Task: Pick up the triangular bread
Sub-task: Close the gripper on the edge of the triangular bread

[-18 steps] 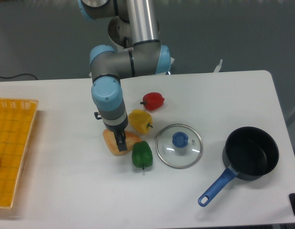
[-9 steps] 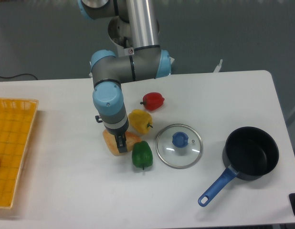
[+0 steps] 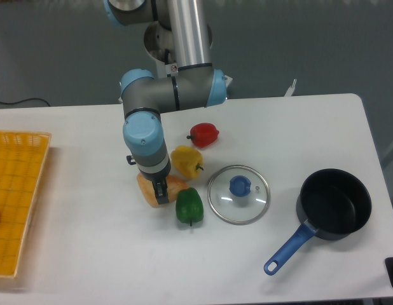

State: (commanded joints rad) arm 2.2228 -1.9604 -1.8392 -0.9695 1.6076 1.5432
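a: here, in the fixed camera's only view, the ur5e arm (image 3: 152, 95) bends down over the white table (image 3: 82, 254), its gripper (image 3: 160, 194) lowered onto the triangular bread (image 3: 147, 189).

b: and where does the bread lie?

a: flat on the table, left of centre, directly under the wrist. the yellow pepper (image 3: 186, 161) sits just beside it to the upper right, the green pepper (image 3: 189, 205) just beside it to the lower right. one dark finger (image 3: 161, 191) shows against the pastry's top.

b: is the hand clamped on it?

a: that cannot be told. the wrist hides most of the fingers, so whether they are apart or pressed together on the bread stays unclear.

b: what else is on the table?

a: a red pepper (image 3: 204, 134) lies beyond the yellow one. a glass lid (image 3: 238, 194) with a blue knob rests flat right of the green pepper. farther right stands a dark saucepan (image 3: 333, 204), its blue handle pointing toward the front edge. a yellow basket (image 3: 15, 203) sits at the far left edge, well apart from the bread.
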